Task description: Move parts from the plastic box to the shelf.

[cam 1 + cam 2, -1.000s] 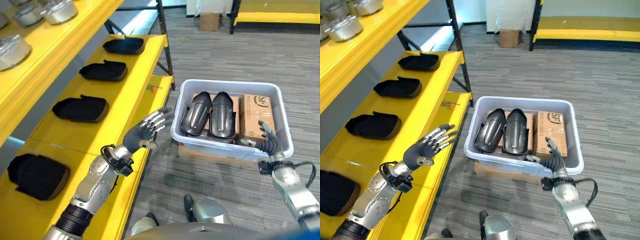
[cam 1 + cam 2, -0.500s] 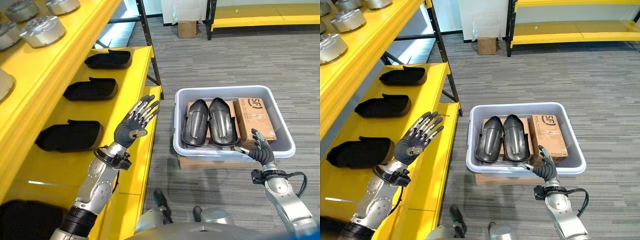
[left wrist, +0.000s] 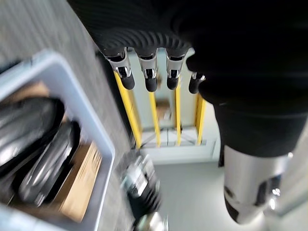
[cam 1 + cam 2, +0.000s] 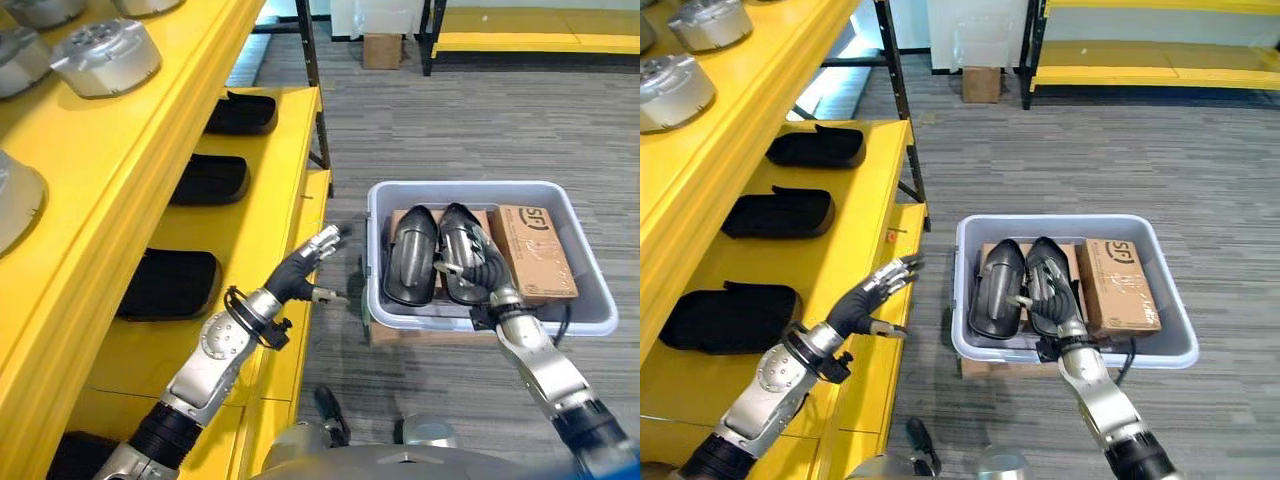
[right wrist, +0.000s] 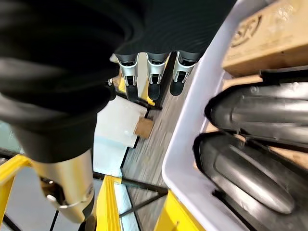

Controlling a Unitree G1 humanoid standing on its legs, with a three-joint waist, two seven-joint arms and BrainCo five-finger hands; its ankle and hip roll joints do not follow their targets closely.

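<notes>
We see two glossy black parts (image 4: 437, 253) lying side by side in the grey plastic box (image 4: 400, 309) on the floor, beside a cardboard carton (image 4: 536, 252). Our right hand (image 4: 478, 262) hovers over the right-hand part with its fingers relaxed and holding nothing. Our left hand (image 4: 312, 262) hangs between the yellow shelf (image 4: 265, 205) and the box, fingers straight and empty. More black parts (image 4: 778, 213) sit in a row on the shelf.
</notes>
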